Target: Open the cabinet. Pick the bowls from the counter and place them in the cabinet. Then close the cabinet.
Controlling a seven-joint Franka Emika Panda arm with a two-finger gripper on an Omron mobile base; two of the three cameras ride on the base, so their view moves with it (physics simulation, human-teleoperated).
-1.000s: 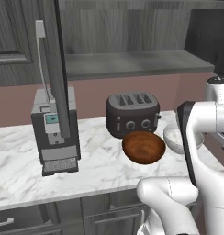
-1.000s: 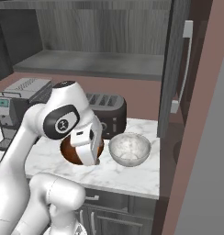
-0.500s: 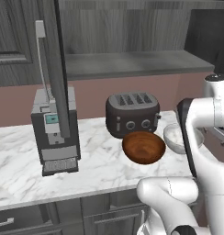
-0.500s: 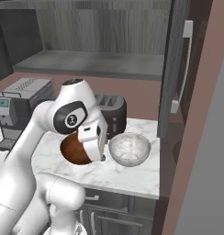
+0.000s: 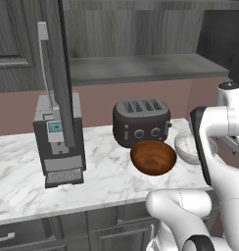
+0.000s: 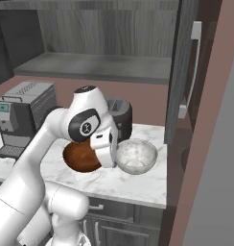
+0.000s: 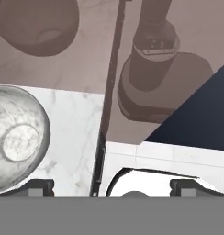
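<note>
The cabinet [image 5: 141, 68] [image 6: 99, 67] stands open above the counter. Its left door [image 5: 60, 73] is seen edge-on, and its right door [image 6: 186, 77] is swung out with its silver handle showing. A reddish-brown bowl [image 5: 153, 158] [image 6: 80, 156] and a pale grey-white bowl [image 5: 190, 147] [image 6: 135, 156] [image 7: 15, 137] sit side by side on the marble counter [image 5: 102, 176]. My gripper [image 6: 111, 161] [image 7: 113, 186] points down in front of the two bowls, high above the counter's front edge. It is open and holds nothing. In the hand view the pale bowl lies by one fingertip [image 7: 38, 186].
A black toaster [image 5: 141, 120] [image 6: 121, 113] stands right behind the bowls. A coffee machine [image 5: 60, 142] [image 6: 20, 115] is at the left. The counter ends just right of the pale bowl, close to the open right door and a wall [image 6: 210, 144].
The arm has swung right, carrying the open gripper from in front of the brown bowl toward the pale bowl. Bowls and doors have not moved.
</note>
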